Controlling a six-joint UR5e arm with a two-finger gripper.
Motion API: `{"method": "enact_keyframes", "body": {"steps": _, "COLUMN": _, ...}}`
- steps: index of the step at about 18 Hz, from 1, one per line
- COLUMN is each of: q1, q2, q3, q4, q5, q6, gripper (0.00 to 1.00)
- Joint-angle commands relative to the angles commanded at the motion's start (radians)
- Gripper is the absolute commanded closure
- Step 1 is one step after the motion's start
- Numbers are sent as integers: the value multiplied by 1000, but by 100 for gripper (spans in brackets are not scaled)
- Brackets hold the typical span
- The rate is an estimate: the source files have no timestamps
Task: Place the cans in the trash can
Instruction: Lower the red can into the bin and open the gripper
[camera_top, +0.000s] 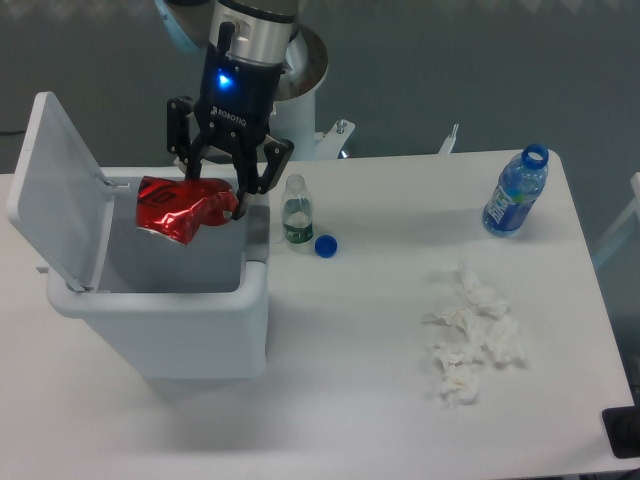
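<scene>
Seen from the fixed camera above the front of the white desk (360, 340), the black two-finger gripper (213, 198) hangs over the open mouth of the large white rectangular plastic trash can (160, 320), a blue light glowing on its body. Its fingers are clenched on the crushed shiny red metal can (183, 208), which is held tilted in the air above the bin's hollow interior, not touching the walls as far as can be told. The bin's flat hinged lid (55, 190) stands raised at the left side.

Just beside the bin's right rear corner, a small clear plastic bottle with a green label (296, 212) stands upright, uncapped, with a blue bottle cap (325, 245) lying on the desk close to its base. Well apart, near the far right edge, a clear plastic bottle with a blue label (516, 192) stands upright. A heap of crumpled white tissue (472, 335) lies on the right half of the desk, toward the front.
</scene>
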Motion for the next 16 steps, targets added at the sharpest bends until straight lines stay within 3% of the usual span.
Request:
{"method": "enact_keyframes", "body": {"steps": 12, "q1": -26, "q2": -9, "q3": -34, "q4": 0, "q5": 2, "q6": 2, "gripper": 46}}
{"method": "enact_keyframes", "body": {"steps": 16, "q1": -26, "q2": -8, "q3": -35, "q4": 2, "q5": 3, "q6": 3, "gripper": 37}}
